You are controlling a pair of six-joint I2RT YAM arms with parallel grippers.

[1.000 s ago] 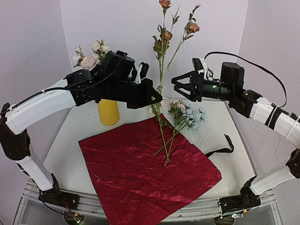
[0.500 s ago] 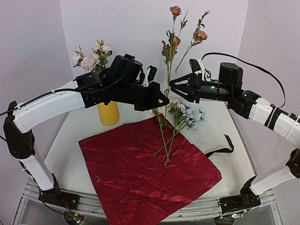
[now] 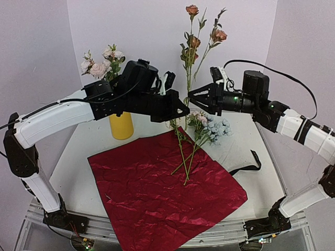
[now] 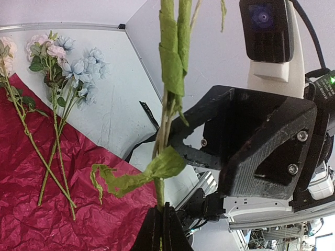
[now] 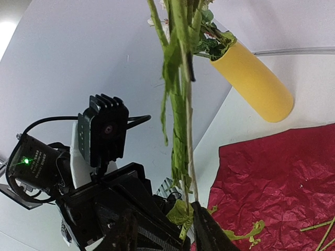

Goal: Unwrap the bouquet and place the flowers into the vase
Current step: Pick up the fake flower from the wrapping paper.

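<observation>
Halfway through the job: the dark red wrapping paper (image 3: 157, 193) lies opened flat on the tabletop (image 3: 84, 149), with the black ribbon (image 3: 250, 166) loose at its right edge, so the bouquet is judged unwrapped. A first cluster of pale pink flowers (image 3: 99, 64) stands in the yellow vase (image 3: 121, 125) at the back left, just beyond the sheet's far corner. Above the paper, the left fingers (image 4: 155, 232) are pinched together on the foot of a tall spray of rust-bloomed stems (image 3: 189, 57), held upright in the air and well apart from the vase. The right fingers (image 5: 207, 232) stand apart on either side of the same stems, just above that grip, and the wrist views do not show them pressing in. A last bunch with pink and pale blue blooms (image 3: 212, 127) lies across the paper's far edge, stems on the sheet and heads on the bare tabletop. By this reckoning, the raised spray and the lying bunch are yet to go into the vase, which shows only the first cluster inside.
</observation>
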